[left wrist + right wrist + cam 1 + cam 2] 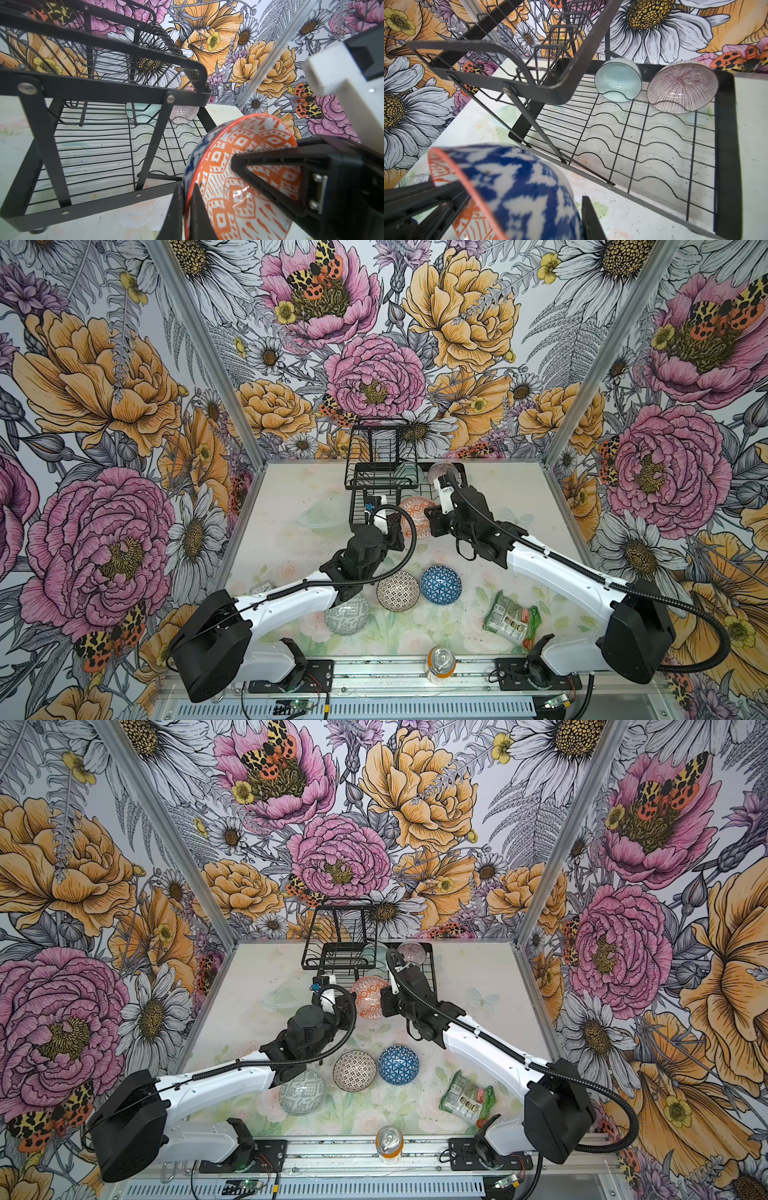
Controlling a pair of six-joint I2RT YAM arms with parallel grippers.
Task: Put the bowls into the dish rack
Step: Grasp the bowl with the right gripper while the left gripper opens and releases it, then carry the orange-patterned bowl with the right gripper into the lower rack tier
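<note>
The orange-white bowl (417,516) (368,996) hangs on edge just in front of the dish rack (376,485) (726,145). My left gripper (187,187) is shut on its rim. My right gripper (577,209) is shut on the opposite wall, one finger inside the bowl (249,187) and one outside. The pale teal bowl (617,80) and the pink-striped bowl (683,87) lean in the rack's lower tier at the back. On the table nearer me sit the grey-green maze bowl (347,614), the black-white lattice bowl (397,591) and the blue-triangle bowl (440,585).
A green snack packet (513,618) lies at the front right. A drink can (440,662) stands on the front rail. The rack's upper basket (104,87) overhangs the left part of the lower tier. Flowered walls close three sides.
</note>
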